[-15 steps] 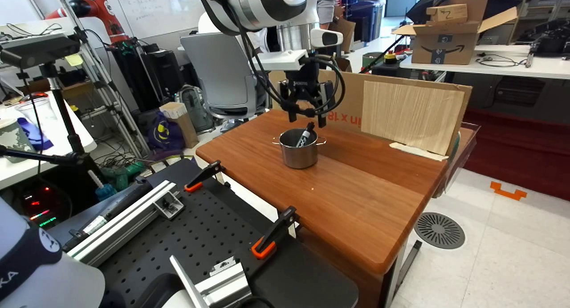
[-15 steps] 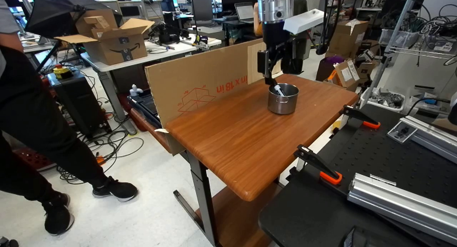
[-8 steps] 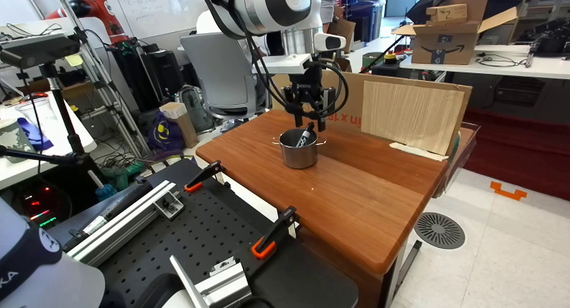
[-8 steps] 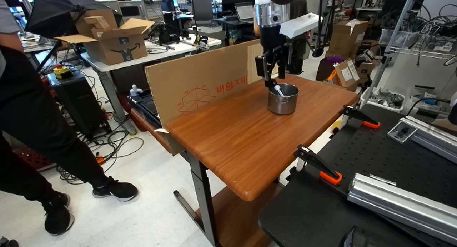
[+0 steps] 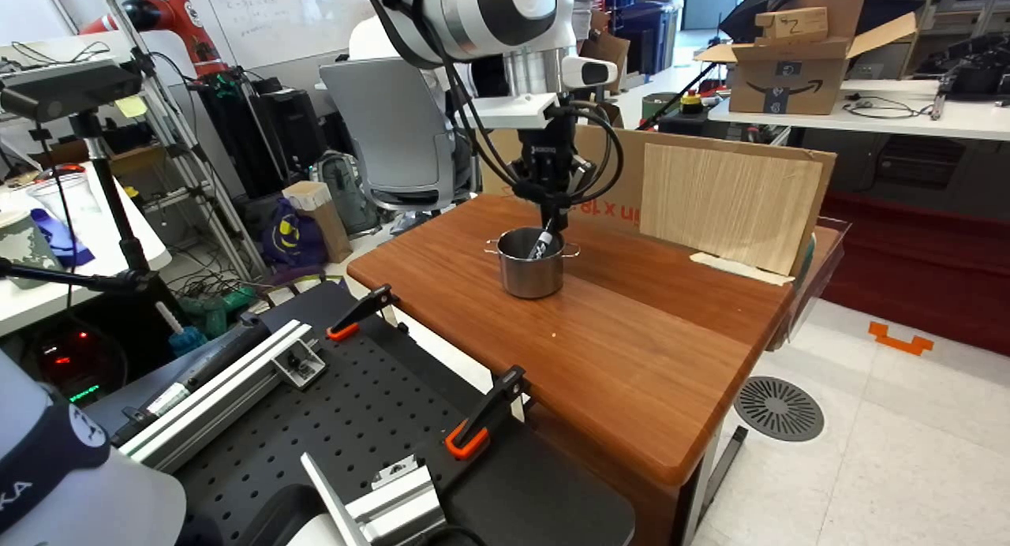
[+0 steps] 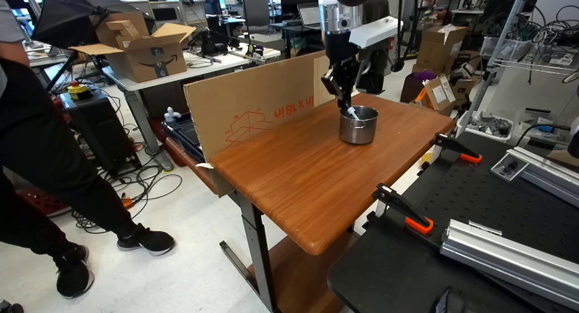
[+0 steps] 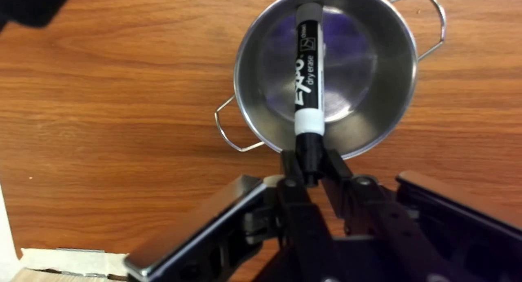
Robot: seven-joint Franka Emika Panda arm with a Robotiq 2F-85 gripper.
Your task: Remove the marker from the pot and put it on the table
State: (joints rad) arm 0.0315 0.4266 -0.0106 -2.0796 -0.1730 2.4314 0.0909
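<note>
The marker, with a black and white label and a black cap, leans inside the silver pot, its capped end over the rim. My gripper is shut on that cap, one finger against each side. Both exterior views show the fingers just above the pot's rim, at the marker's upper end; the marker slants down into the pot. Under the pot lies the reddish-brown table. The marker's lower end is hidden by the pot wall in both exterior views but shows in the wrist view.
A cardboard panel stands upright along the table's far edge, with a pale wood sheet against it. A dark perforated workbench with orange-tipped clamps adjoins the near side. A person stands beyond the table's end.
My gripper has come down slightly and its fingers have gone from wide apart to shut on the marker's cap. The marker has shifted a little; the pot has barely moved.
</note>
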